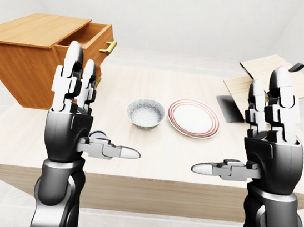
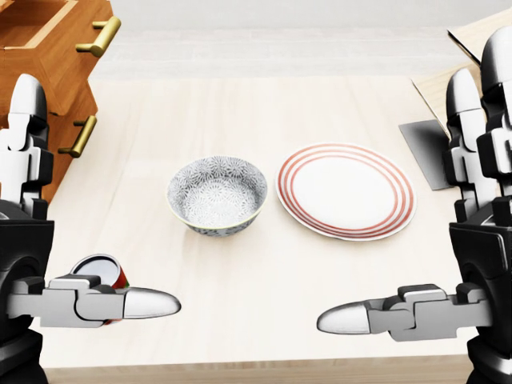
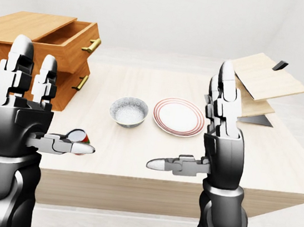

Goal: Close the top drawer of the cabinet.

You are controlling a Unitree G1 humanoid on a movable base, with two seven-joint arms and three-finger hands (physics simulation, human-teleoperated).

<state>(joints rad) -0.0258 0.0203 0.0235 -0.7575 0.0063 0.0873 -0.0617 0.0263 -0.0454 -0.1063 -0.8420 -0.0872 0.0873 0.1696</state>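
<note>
The wooden cabinet [image 1: 24,60] stands on the left end of the table. Its top drawer [image 1: 97,38] is pulled out toward the table's middle, and its brass handle [image 1: 109,46] shows clearly. A second brass handle [image 2: 78,136] sits on the shut drawer below. My left hand [image 1: 99,106] is raised at the left, open, fingers upright and thumb pointing right, nearer the camera than the cabinet and apart from it. My right hand [image 1: 238,122] mirrors it at the right, also open. Neither hand holds or touches anything.
A patterned bowl [image 2: 218,194] and a red-ringed plate [image 2: 346,190] lie mid-table [image 2: 256,104]. A red and green can [image 2: 100,268] stands under my left thumb. Wooden boards [image 1: 274,79] and a dark flat piece [image 1: 231,109] lie at the right.
</note>
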